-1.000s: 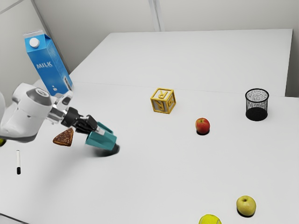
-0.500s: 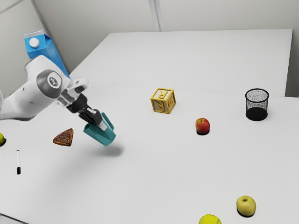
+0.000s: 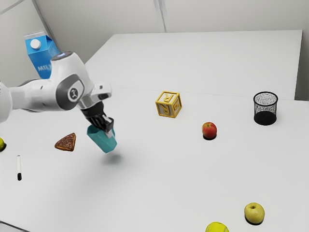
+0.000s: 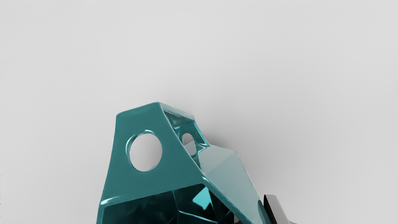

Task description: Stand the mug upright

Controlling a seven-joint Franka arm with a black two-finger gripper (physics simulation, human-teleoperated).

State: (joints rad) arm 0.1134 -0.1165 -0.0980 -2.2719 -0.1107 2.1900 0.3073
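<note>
Gripper [image 3: 110, 132] nearly closed, pinching the tilted mug [image 3: 100, 139] by one side; probably light, rigid, slick, so that side near the mouth suits a firm hold.

Pale grey walls [image 3: 101, 19] — one vertical strip [image 3: 161, 17]; white tabletop [image 3: 159, 188], softly lit.

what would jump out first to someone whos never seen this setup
Probably the teal mug, tilted in the grasp of the robot's hand, with its shadow on the pale table below. Next, the big blue milk carton, partly behind the white arm at the exterior view's left, and the yellow-edged letter block near that view's middle.
</note>
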